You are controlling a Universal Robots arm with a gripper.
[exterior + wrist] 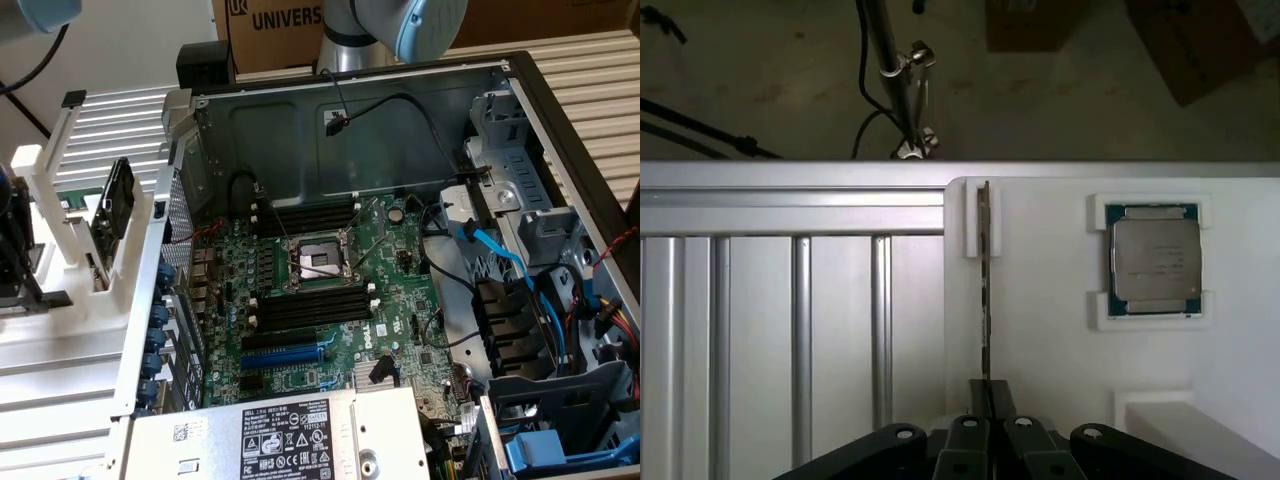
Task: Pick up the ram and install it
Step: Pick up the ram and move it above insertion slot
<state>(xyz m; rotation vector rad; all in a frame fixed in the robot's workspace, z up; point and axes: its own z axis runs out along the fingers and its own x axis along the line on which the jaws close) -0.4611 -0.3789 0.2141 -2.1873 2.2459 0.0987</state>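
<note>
Observation at the work station: the pincer (990, 397) is clenching on the ram (984, 290), with its two dark fingers pressing against either face of the board at its near end. In the wrist view the ram is showing edge-on as a thin dark strip. It is standing upright on its long edge in the white holder (1040, 320), and its far end is sitting inside a small white bracket at the holder's rim. The ram is therefore resting in the holder and is not yet on the motherboard (390, 270).

A processor chip (1155, 260) is lying flat in its own white recess in the same holder, beside the ram and well apart from it. The holder is standing on the slatted aluminium bench (760, 330).

In the exterior view, the open computer case (300, 115) is lying on the bench with the motherboard facing upward. Long black memory slots (310, 305) are running on both sides of the processor socket (315, 262), and a blue expansion slot (285, 353) is lying just below the nearer set. The white holder is standing outside the case, on the exterior view's left. The arm's (400, 25) grey and blue body is showing behind the case, beside a cardboard box (275, 25).
</note>
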